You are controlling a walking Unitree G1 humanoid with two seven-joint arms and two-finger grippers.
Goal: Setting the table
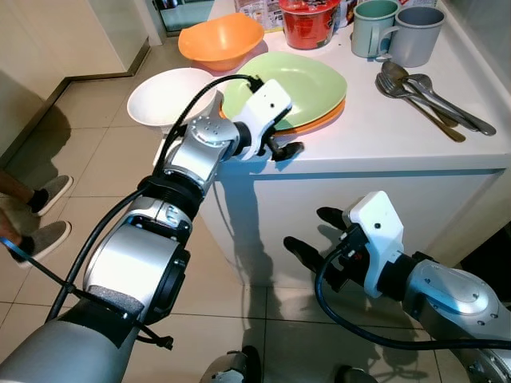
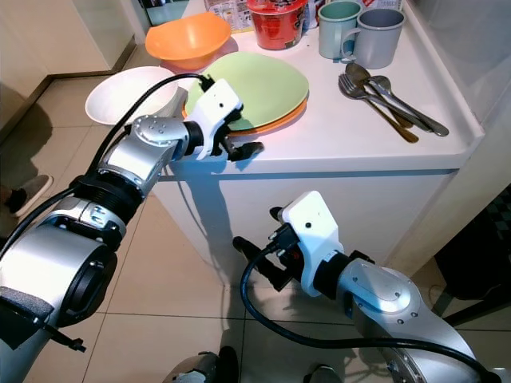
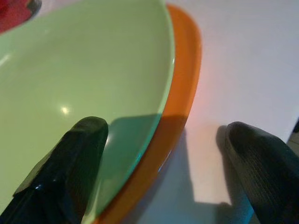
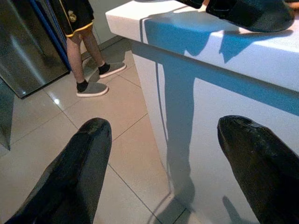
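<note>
- A person's legs (image 4: 81, 56) in dark shorts and grey shoes (image 4: 92, 88) stand on the tiled floor (image 1: 96, 152).
- A dark steel appliance (image 4: 23, 42) stands beside them.

Landmark: stacked plates (image 1: 307, 84), set at the counter's (image 1: 375, 144) near edge.
Left: a bowl (image 1: 164, 100).
Behind: another bowl (image 1: 219, 40), perhaps touching.
Right: cutlery (image 1: 423, 96).
Behind-right: mugs (image 1: 399, 32).

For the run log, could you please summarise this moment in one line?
left end effector: open, straddling green plate rim | right end effector: open, idle below counter
</note>
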